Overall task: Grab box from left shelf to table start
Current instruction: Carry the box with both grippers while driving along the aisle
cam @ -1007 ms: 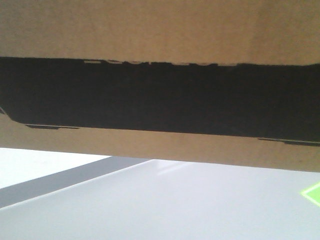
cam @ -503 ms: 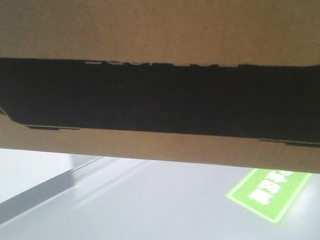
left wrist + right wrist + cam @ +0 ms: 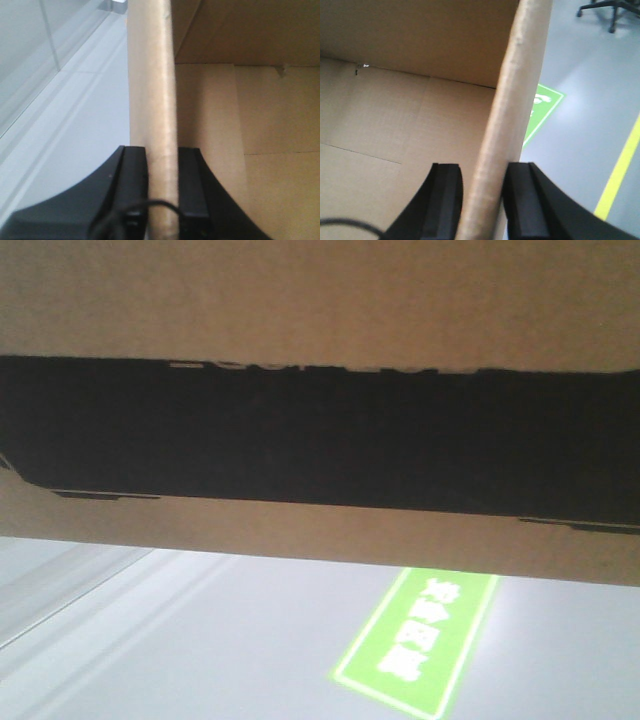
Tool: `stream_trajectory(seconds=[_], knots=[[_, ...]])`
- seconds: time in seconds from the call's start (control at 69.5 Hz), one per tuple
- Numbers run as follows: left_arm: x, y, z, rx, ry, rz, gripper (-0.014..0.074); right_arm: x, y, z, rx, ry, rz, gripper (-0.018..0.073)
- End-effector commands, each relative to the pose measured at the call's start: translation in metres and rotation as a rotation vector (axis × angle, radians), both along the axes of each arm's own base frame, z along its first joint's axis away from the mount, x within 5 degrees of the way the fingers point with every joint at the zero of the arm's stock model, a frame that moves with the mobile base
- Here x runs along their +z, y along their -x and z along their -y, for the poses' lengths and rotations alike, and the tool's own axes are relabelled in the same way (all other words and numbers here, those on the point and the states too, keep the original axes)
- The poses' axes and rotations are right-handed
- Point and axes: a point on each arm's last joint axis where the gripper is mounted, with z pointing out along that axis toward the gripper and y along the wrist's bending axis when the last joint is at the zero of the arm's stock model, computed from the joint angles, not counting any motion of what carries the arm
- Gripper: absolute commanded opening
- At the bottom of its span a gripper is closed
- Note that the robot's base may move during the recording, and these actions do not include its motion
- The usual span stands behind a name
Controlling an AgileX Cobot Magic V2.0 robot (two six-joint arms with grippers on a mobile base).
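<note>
We are gripping the cardboard box (image 3: 320,300): left end effector (image 3: 162,167) and right end effector (image 3: 482,177) each pinching a wall.

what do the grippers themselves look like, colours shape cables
Both are matte black. The left gripper has two flat, blocky fingers flaring into a curved base, with a thin black cable looping across it. The right gripper matches, with a thin dark wire at lower left. No markings show.

box (image 3: 320,300): hung over the floor (image 3: 200,640)
left gripper (image 3: 162,167): straddled its left wall, one finger inside
right gripper (image 3: 482,182): same, right wall
floor sign (image 3: 420,645): lay below the box, rightward
</note>
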Motion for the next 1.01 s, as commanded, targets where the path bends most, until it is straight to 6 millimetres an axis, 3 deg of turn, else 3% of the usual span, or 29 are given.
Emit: stream_trajectory(seconds=[0.0,0.993], knots=[[0.0300,0.0065,0.0047,-0.052,0.170,0.182,-0.0096,0.0201,-0.0004,-0.0028,0.025,-0.036,0.146,0.0057],[0.0300,0.0065,0.0047,-0.052,0.170,0.182,-0.0096,0.0198,-0.0006,-0.0028,0.025,-0.036,0.145,0.0057]])
